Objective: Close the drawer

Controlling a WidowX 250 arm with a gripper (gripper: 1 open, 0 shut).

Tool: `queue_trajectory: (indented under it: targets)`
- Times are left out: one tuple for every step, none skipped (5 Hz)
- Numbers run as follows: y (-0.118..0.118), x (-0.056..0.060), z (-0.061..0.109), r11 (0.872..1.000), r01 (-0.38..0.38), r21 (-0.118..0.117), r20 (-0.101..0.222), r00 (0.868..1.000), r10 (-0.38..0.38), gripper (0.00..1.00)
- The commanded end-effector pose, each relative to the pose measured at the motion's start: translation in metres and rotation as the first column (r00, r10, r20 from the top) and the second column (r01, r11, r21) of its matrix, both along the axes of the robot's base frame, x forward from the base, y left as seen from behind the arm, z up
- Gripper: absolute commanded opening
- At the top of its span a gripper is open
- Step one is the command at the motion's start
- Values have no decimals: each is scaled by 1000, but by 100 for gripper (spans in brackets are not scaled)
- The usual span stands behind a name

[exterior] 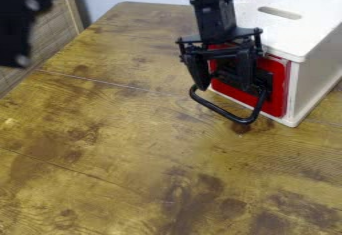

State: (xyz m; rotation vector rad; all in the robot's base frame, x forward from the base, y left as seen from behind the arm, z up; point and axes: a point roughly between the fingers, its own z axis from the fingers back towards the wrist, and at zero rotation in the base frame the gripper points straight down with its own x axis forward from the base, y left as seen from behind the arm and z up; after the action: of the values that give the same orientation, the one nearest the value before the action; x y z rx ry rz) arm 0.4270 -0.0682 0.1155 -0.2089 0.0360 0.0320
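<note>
The drawer (273, 85) has a red front and sits in a small white cabinet (305, 41) at the table's right. Its red front looks close to level with the cabinet's face. Its black loop handle (225, 106) sticks out toward the left front, low over the table. My gripper (219, 67) hangs from above, right in front of the red face and just over the handle. Its black fingers (190, 65) are spread apart and hold nothing. The gripper hides the left part of the drawer front.
A worn wooden table (120, 149) stretches to the left and front. The cabinet's top has a slot (279, 12). A dark blurred shape (24, 19), out of focus, fills the upper left corner.
</note>
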Motion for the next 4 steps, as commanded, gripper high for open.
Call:
queue_trajectory:
  targets:
    - [8, -1, 61, 999, 33, -38, 125, 992, -28, 100]
    - [8, 6, 56, 997, 64, -31, 127, 990, -59, 100]
    - [7, 12, 44, 995, 98, -19, 120, 988, -95, 100]
    - [11, 15, 33, 992, 123, -12, 110, 987, -121, 100]
